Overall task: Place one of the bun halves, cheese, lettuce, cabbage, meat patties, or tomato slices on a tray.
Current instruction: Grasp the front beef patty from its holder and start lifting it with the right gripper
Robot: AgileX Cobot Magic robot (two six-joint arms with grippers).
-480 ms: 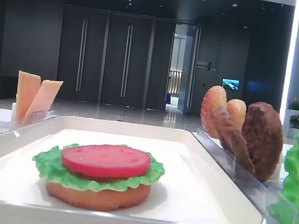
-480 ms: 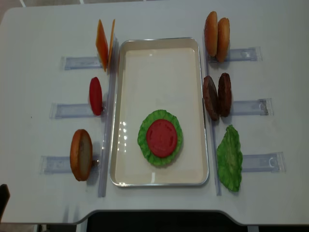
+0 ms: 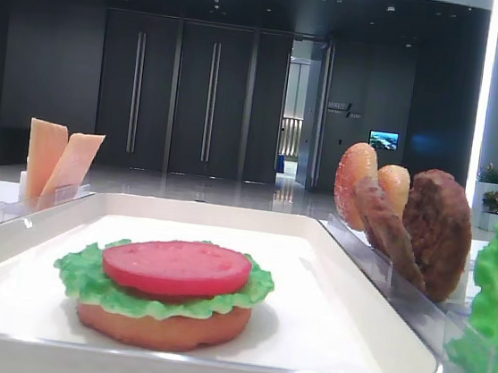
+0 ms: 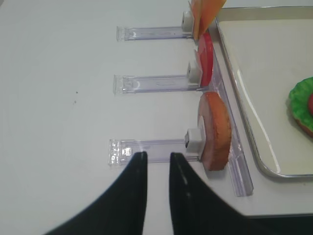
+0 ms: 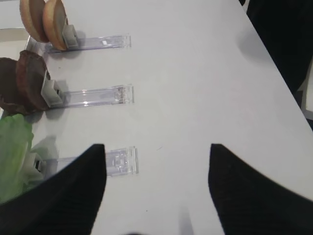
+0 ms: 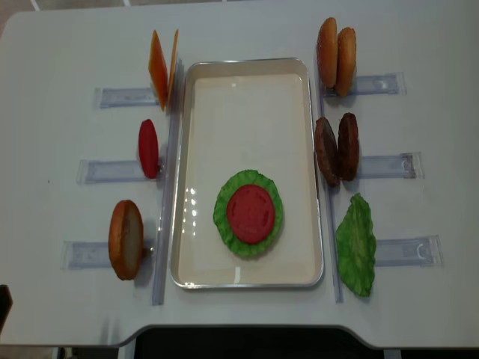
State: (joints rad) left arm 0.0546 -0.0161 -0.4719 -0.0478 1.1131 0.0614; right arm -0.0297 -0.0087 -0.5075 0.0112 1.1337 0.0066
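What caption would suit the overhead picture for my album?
Half-built burger on a white tray: bun base, lettuce and a tomato slice, with cheese, meat patties and buns waiting alongside.

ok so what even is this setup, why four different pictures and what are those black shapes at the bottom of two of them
It is a two-armed robot at a white table, photographed by four cameras at one moment. One camera looks straight down, one sits low at the tray's end, and one rides on each wrist. The black shapes are the grippers seen from those wrist cameras: the left gripper and the right gripper, the left nearly closed, the right partly open, and both holding nothing. In the white tray lies a bun base under lettuce and a tomato slice. Around it, clear holders stand up cheese, another tomato slice, bun halves, meat patties and more lettuce.
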